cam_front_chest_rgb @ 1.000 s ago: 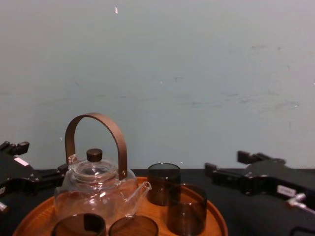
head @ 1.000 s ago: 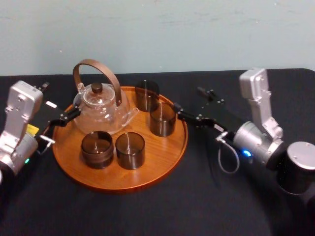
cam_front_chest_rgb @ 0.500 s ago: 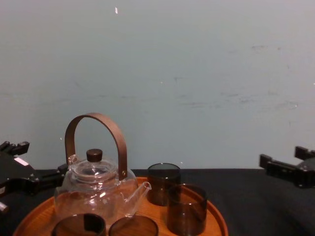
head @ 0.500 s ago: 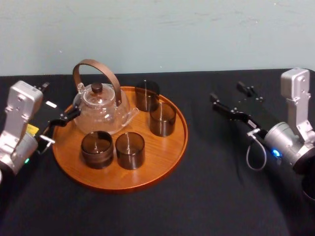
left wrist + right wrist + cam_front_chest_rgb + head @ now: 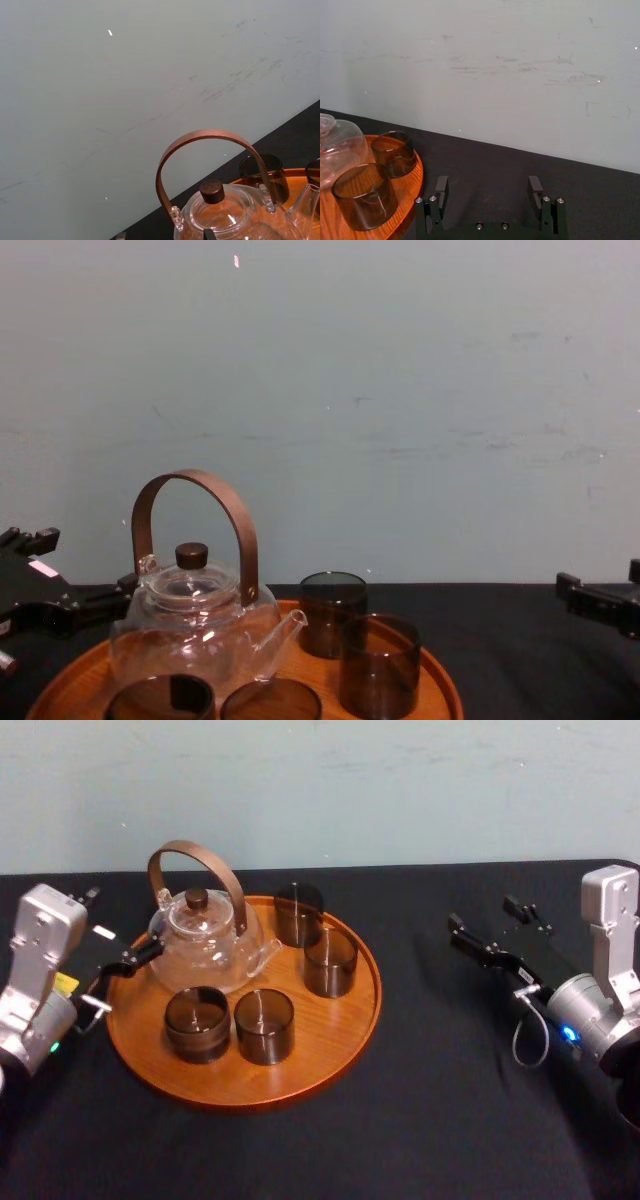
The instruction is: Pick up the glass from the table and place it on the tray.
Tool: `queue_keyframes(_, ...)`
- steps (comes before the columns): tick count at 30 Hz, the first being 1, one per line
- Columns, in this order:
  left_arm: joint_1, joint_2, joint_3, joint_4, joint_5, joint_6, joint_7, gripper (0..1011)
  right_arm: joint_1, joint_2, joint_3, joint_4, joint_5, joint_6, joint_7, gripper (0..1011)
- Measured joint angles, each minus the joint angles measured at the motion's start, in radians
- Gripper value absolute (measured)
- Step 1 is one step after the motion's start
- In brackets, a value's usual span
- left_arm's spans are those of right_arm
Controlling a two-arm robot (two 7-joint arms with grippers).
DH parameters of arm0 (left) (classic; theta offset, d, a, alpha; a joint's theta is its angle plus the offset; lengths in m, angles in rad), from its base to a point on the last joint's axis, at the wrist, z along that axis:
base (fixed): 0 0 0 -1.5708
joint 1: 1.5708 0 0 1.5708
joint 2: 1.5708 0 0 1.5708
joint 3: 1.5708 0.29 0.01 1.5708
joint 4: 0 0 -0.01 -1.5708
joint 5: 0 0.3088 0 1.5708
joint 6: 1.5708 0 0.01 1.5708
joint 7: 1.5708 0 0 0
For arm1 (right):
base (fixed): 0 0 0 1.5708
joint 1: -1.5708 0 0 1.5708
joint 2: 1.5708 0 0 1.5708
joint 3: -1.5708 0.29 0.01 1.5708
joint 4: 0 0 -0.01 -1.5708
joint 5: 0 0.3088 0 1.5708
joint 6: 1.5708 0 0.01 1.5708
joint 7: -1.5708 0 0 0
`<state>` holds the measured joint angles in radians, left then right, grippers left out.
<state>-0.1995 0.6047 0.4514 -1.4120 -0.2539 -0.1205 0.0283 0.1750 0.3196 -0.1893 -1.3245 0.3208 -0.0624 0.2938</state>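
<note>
Glass (image 5: 330, 963) stands upright on the tray (image 5: 335, 1040), right side, with three other glasses (image 5: 265, 1025) and a teapot (image 5: 205, 935). Your right gripper (image 5: 484, 918) is well right of the tray over the table (image 5: 430, 1120), jaws wide apart, empty. Left gripper (image 5: 135, 958) sits at the tray's left rim; its jaws are wide open.

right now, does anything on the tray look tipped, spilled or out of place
Nothing stands out. The four smoky dark glasses and the clear glass teapot stand upright on the round orange-brown wooden tray, with no spill. The right tool is open over the matte black table; the left tool is by the tray's left edge.
</note>
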Motion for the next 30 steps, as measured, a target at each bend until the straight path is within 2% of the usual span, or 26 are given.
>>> queue_keyframes(4, 0.000, 0.000, 0.000, 0.000, 0.000, 0.000, 0.000, 1001, 0.007, -0.010, 0.002, 0.012, -0.016, 0.005, -0.009, 1002)
queue_keyframes(30, 0.000, 0.000, 0.000, 0.000, 0.000, 0.000, 0.000, 1002, 0.005, -0.005, 0.000, 0.007, -0.012, 0.005, -0.006, 1002)
